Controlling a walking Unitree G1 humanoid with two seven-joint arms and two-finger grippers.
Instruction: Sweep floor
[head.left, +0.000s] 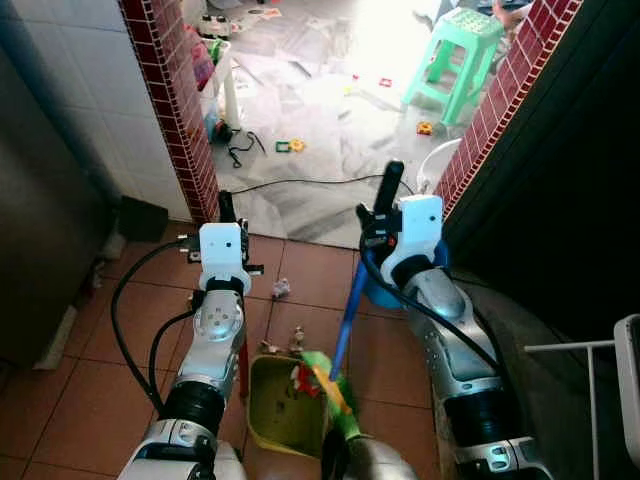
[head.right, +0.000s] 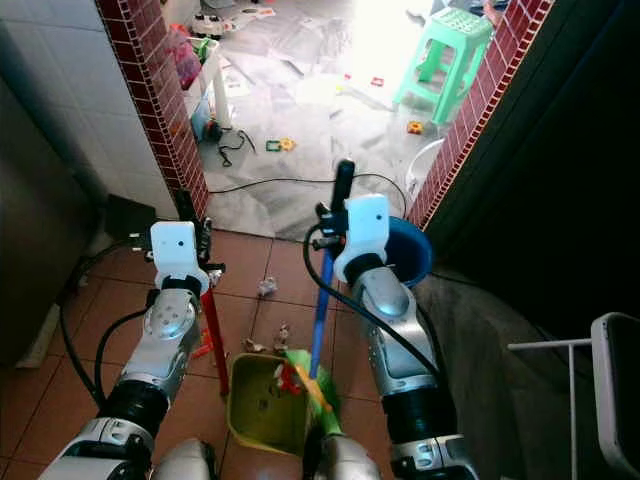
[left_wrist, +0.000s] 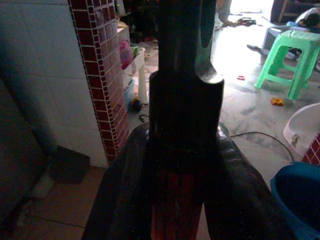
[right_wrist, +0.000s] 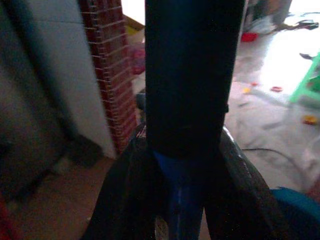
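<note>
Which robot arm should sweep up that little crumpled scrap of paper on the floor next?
The right one, probably. The right gripper holds the blue broom, whose bristles sit by the dustpan. The left gripper holds the dustpan's red handle. The paper scrap lies just ahead on the tiles.

the two head eyes look forward and down from above the arms, over terracotta floor tiles (head.left: 90, 370) toward a brick-edged doorway. both share the green stool (head.left: 458, 60) and yellow dustpan (head.right: 262, 400), slightly offset. each wrist camera sits very close behind its own fingers, facing the same doorway; the left one also catches the stool (left_wrist: 295, 60).
</note>
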